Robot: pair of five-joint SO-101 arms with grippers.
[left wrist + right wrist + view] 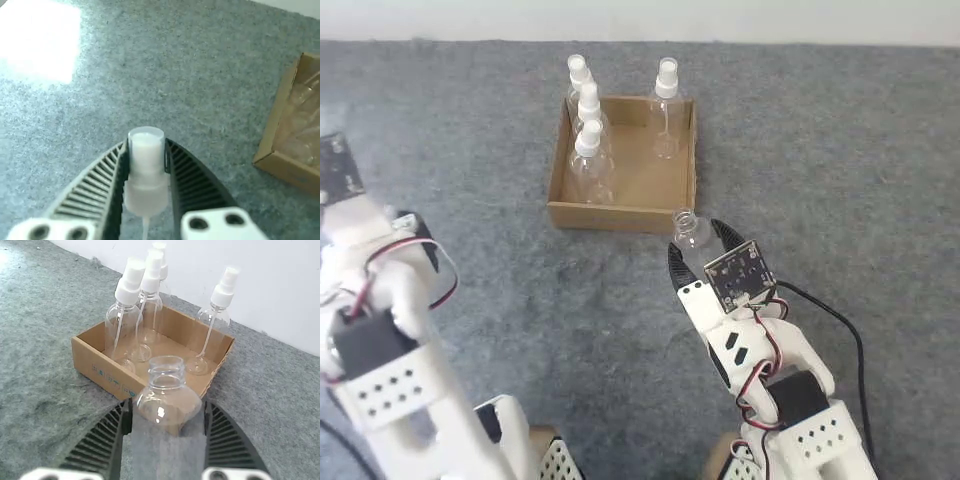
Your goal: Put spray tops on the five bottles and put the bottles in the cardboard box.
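Observation:
A clear bottle (688, 228) with no top stands upright just in front of the cardboard box (620, 215), and my right gripper (695, 240) is shut on it. The right wrist view shows the bare neck of the bottle (167, 390) between the black fingers (102, 437), with the box (100, 367) behind. My left gripper (146, 145) is shut on a white spray top (146, 167), held upright above the grey carpet, far left of the box (282, 160). Several capped bottles stand in the box: three (592, 160) along its left side, one (666, 110) at the right.
Grey carpet (840, 150) covers the table on all sides of the box. The left arm's white body (380, 330) stands at the near left. The box floor (640, 175) between the capped bottles is bare.

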